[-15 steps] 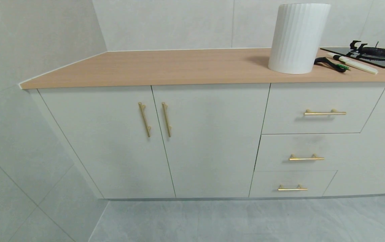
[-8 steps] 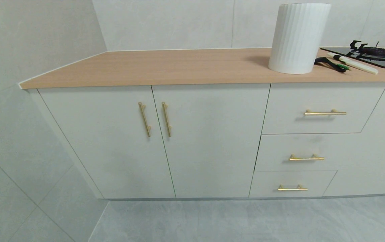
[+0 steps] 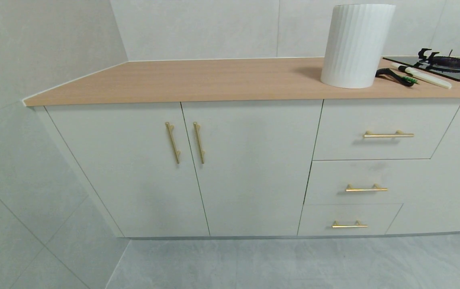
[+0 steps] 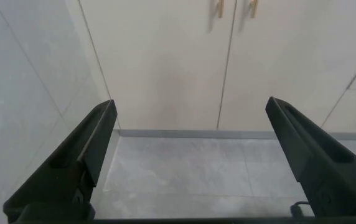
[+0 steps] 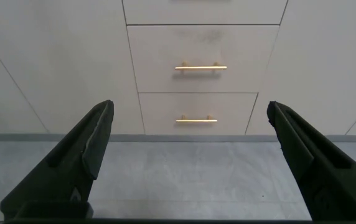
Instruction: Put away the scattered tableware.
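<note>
Risk first: clipping the worktop edge or a brass drawer handle on the way up, with both arms parked well below the white ribbed holder, well back from the cabinet fronts. Next worry: knocking that tall holder over while reaching for pieces lying right at its base (probably light, so likely to tip at a nudge). Also a fair chance of sliding a thin, flat piece along the smooth wood instead of lifting it, or of shoving it onto the hob farther right of the holder. Left gripper: spread wide, nothing held, far below the holder and to its left, facing the double doors. Right gripper: likewise wide apart and empty, low beneath the holder, facing the two lower drawers. Now the tableware itself: two slim pieces on the worktop just right of the holder. First, a black-handled utensil with a touch of green at the far end, handle curving in against the holder's base, touching or not impossible to say. Second, a long pale piece, cream-coloured, knife-like, lying at a slant just beyond the black one, tip pointing away from the holder. Both flat, both low, little to grip from above. Holder's inside hidden from this angle; putting away, by the look of it, not yet begun.
</note>
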